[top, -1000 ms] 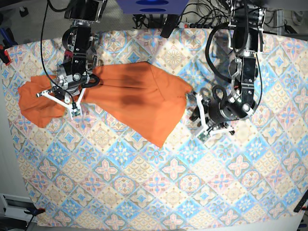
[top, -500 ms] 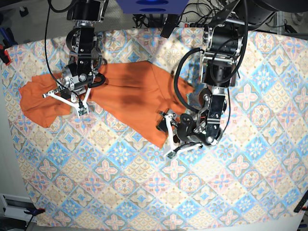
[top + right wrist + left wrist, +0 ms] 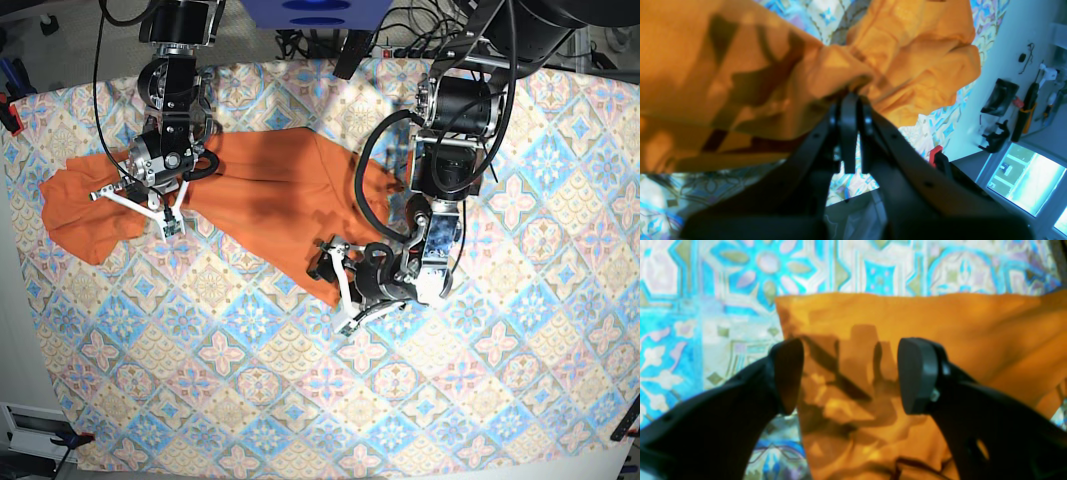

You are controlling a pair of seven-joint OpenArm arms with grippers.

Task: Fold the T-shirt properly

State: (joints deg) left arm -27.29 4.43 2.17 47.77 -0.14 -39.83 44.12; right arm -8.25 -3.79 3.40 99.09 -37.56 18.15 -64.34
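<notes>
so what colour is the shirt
Plain orange, no print; the shirt shows best in the base view.

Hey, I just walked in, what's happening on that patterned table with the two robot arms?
The arms are working on an orange T-shirt spread, rumpled, on a tile-patterned cloth. The right hand is shut on a bunched fold of the shirt near one end. The left hand is open, its fingers poised over the shirt's lower corner at the other end, not gripping yet. No neat fold is visible so far.

T-shirt (image 3: 270, 200) lies on cloth (image 3: 480, 400) (rear-right), L tool (image 3: 337, 285) at its front corner.
</notes>
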